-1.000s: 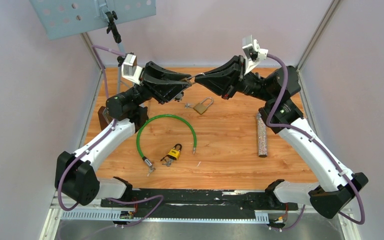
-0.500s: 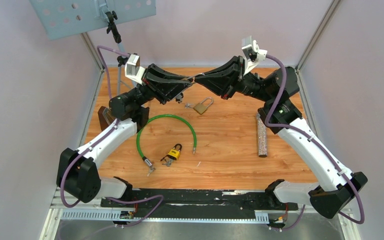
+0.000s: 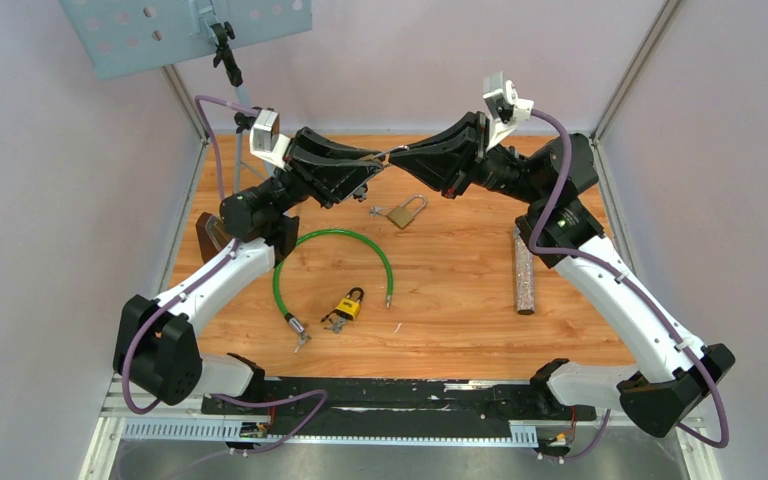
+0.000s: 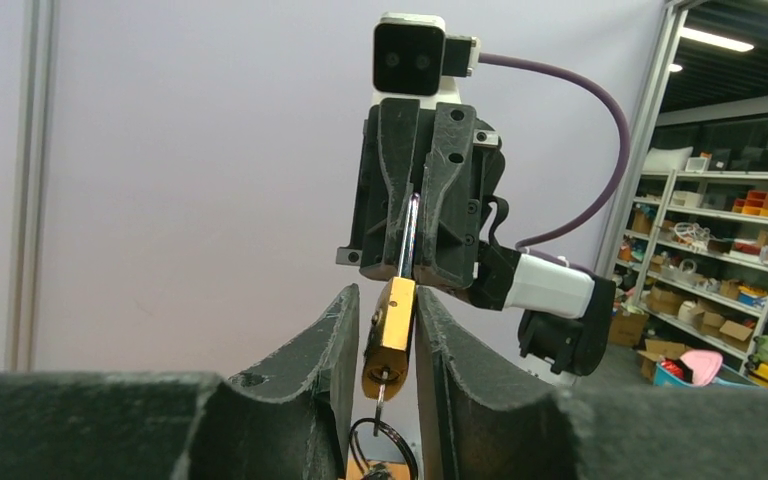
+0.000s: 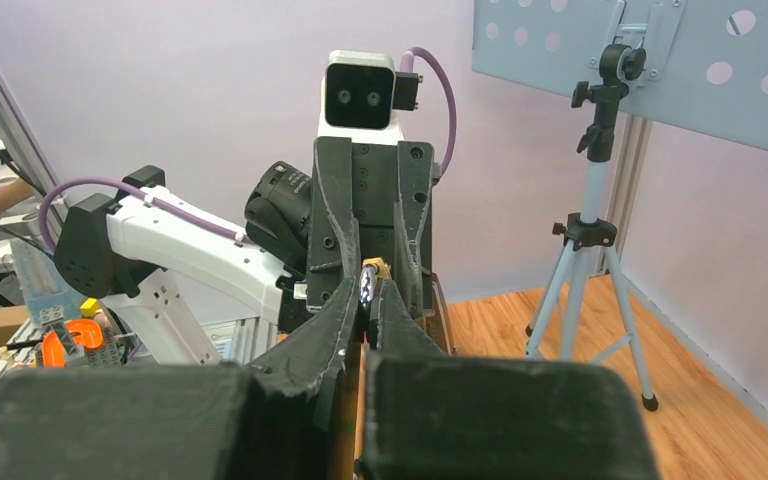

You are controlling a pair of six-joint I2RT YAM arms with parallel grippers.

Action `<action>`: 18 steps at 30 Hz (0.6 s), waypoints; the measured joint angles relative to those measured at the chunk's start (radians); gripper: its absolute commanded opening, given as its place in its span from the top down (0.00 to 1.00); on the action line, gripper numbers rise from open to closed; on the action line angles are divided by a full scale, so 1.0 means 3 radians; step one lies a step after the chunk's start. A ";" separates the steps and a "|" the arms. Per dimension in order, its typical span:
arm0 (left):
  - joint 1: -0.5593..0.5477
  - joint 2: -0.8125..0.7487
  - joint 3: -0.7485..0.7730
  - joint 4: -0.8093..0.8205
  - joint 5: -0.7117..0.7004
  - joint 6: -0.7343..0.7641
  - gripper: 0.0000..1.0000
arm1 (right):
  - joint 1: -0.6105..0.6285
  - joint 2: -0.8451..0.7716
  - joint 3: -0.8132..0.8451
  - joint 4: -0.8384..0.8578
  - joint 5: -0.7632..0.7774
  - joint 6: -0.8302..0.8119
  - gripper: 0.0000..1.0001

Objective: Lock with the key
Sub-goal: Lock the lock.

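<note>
A brass padlock [image 4: 390, 335] hangs in the air at the back of the table, between both grippers. My left gripper [image 4: 385, 292] is closing on its body, one finger [image 4: 335, 340] on each side. My right gripper [image 4: 412, 235] is shut on the steel shackle [image 5: 364, 285] above it. A key [image 4: 381, 385] sits in the keyhole on the underside, and its ring [image 4: 385, 450] dangles below. In the top view the left gripper [image 3: 373, 161] and right gripper [image 3: 396, 153] meet tip to tip and hide most of the padlock.
On the wooden table lie a second brass padlock [image 3: 406, 212] with keys [image 3: 375, 209], a yellow-and-black padlock [image 3: 348, 304], a green cable lock [image 3: 332, 262] and a glittery rod [image 3: 524, 270]. A tripod [image 5: 585, 240] carrying a perforated panel [image 3: 180, 30] stands at the back left.
The left wrist has barely moved. The right arm has not moved, and the things on the table lie as before.
</note>
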 measured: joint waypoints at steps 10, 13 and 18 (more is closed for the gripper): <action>0.0000 0.0003 -0.0046 0.0079 -0.0045 -0.0019 1.00 | -0.0004 -0.0001 -0.0015 -0.0024 0.0064 -0.0015 0.71; 0.0001 0.0003 -0.0046 0.0048 -0.0061 -0.0018 1.00 | -0.0034 -0.0006 -0.0015 -0.0118 0.0078 -0.0036 0.49; 0.0089 -0.0003 -0.0043 -0.0306 -0.0041 -0.0014 1.00 | -0.0472 0.0098 0.0061 -0.0348 -0.0292 0.0303 0.41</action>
